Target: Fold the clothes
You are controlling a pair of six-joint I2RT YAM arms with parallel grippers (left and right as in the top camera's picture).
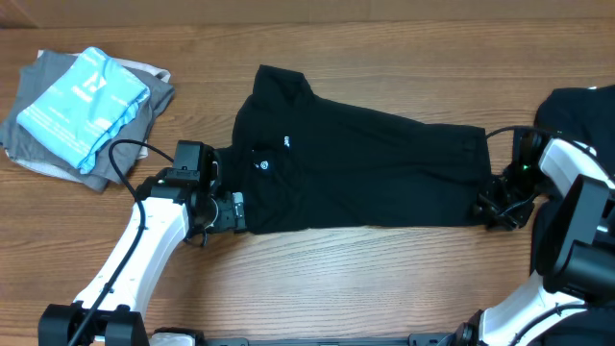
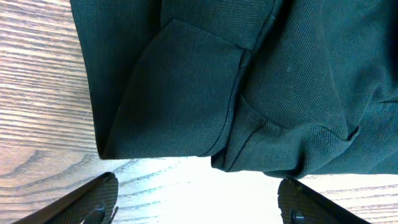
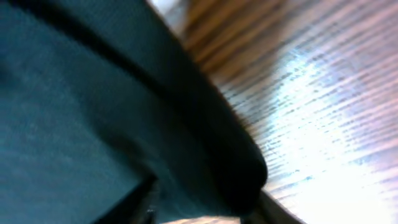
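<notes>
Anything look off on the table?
The black shirt lies slanted, one flap poking out at its upper-left corner, and its left end is bunched unevenly near the open left gripper. Nothing torn or spilled.

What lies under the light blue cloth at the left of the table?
A grey garment lies under the light blue cloth, and a pale layer shows at its edge. How many pieces are stacked there is hidden by the cloth.

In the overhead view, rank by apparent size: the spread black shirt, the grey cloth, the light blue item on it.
Largest: black shirt.
Then: grey cloth, partly covered.
Smallest: light blue item, roughly half the grey cloth's outline.
</notes>
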